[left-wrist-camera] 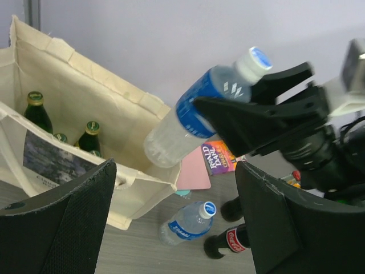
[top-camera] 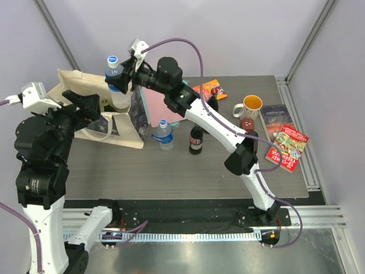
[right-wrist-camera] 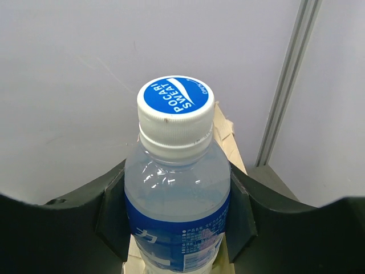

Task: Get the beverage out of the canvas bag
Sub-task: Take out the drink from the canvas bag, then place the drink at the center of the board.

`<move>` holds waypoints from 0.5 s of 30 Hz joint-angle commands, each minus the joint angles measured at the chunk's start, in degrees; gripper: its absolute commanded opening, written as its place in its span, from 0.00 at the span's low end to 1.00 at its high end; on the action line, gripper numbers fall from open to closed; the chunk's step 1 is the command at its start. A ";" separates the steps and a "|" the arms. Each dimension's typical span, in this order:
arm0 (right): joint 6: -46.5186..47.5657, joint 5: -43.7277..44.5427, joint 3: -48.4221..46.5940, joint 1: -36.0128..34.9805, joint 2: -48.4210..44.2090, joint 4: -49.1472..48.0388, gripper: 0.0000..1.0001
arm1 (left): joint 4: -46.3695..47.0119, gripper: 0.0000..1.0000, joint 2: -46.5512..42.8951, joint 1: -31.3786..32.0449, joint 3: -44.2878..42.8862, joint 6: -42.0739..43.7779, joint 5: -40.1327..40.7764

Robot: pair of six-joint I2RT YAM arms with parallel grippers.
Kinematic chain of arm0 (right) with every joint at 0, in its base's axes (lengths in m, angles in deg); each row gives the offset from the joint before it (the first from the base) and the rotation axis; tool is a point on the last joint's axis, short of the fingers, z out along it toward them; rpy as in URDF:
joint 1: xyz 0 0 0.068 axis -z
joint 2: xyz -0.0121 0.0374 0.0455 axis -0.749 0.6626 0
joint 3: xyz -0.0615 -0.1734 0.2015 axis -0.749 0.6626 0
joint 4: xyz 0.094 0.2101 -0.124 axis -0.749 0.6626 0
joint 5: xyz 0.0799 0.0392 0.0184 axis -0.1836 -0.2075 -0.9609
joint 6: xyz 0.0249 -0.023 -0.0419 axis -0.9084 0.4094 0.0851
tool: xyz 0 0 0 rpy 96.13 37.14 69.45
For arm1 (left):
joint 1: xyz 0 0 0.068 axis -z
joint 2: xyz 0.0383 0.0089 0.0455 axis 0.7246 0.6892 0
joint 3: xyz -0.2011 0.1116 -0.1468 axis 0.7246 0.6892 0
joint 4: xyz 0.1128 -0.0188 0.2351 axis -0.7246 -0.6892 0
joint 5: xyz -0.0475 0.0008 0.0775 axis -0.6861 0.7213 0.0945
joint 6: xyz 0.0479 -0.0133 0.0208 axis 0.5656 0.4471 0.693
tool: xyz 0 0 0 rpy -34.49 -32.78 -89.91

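At far left, the left hand (top-camera: 86, 107) stands with fingers apart, gripping nothing, just beside the cream canvas bag (left-wrist-camera: 85, 91), whose soft rim sags open over green glass bottles (left-wrist-camera: 39, 114). Above its mouth, the right hand (right-wrist-camera: 178, 211) is clamped below the shoulder of a tilted clear plastic bottle with blue label and white cap (right-wrist-camera: 177, 188). Its base seems clear of the rim. Thin walls will likely give and the label may slip, so firm, moderate pressure suits. Right of the bag, a small water bottle (top-camera: 164, 134) and a dark cola bottle (top-camera: 196, 140) stand close together. The near desk (top-camera: 171, 177) offers open room.
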 commanded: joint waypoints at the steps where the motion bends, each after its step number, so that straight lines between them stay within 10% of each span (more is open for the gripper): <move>1: -2.20 -1.33 -1.16 1.76 -13.93 -11.64 0.04 | 2.12 0.86 -2.43 0.11 3.24 -1.26 1.01; 15: -2.20 -6.95 13.75 6.33 -27.72 -5.05 0.03 | 2.20 0.88 -4.37 0.11 9.48 -0.30 0.66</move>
